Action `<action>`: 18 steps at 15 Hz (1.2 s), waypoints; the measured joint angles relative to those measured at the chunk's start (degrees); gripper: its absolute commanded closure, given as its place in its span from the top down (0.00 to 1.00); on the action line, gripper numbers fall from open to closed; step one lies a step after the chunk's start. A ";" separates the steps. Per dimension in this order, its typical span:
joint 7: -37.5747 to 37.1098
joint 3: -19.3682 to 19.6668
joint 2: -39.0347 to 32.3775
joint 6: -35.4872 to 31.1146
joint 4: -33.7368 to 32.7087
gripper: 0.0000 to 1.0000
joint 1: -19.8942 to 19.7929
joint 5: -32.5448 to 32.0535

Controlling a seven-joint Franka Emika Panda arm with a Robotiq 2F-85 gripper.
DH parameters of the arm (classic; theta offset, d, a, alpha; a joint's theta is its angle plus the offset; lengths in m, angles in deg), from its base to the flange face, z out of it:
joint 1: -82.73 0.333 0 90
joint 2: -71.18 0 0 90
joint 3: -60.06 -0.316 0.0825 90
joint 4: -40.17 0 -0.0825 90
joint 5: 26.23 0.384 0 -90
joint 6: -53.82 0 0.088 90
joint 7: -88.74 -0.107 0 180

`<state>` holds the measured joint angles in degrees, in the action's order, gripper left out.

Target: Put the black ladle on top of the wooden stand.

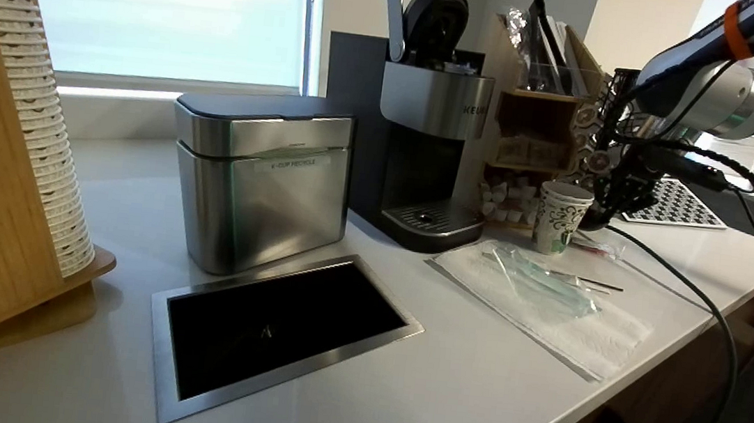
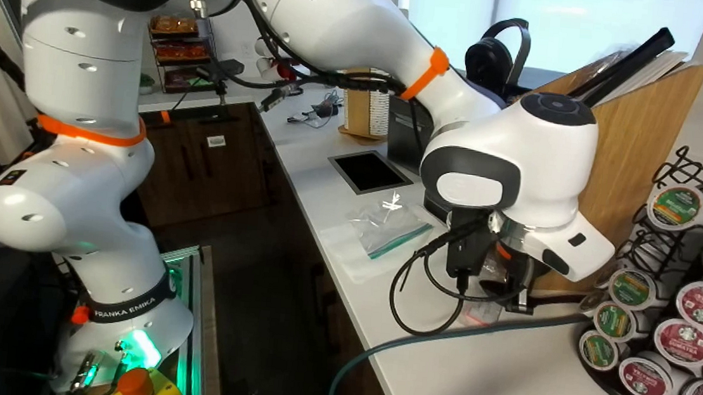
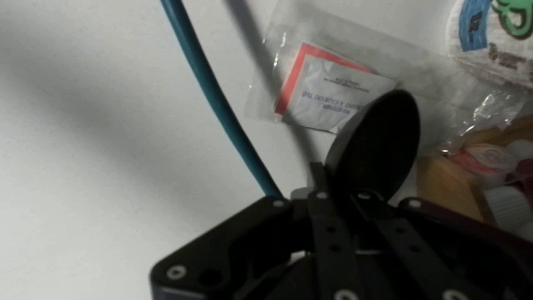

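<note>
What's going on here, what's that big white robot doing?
The robot arm has its claw shut around a black ladle, which is like a big soup spoon. It's holding the ladle over the counter, near a paper cup. The ladle is meant to go on top of the wooden stand, but it isn't up there yet.

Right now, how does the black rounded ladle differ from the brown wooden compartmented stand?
The black rounded ladle has a curved bowl; the brown wooden compartmented stand is boxy. The ladle is held by the pincer; the stand rests on the white counter. The ladle's bowl is visibly smaller than the stand. Both have hollow parts.
</note>
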<state>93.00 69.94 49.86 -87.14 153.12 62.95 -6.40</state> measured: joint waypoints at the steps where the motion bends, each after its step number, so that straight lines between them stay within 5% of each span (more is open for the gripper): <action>1: 0.32 -0.08 0.81 -1.73 1.30 0.01 0.29 -0.33; 12: -11.59 4.14 6.70 -28.72 14.30 0.01 8.77 -14.98; 18: -19.99 17.63 7.00 -47.29 20.69 0.01 20.76 -19.62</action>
<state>73.01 87.57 56.86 -134.43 173.81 83.71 -26.02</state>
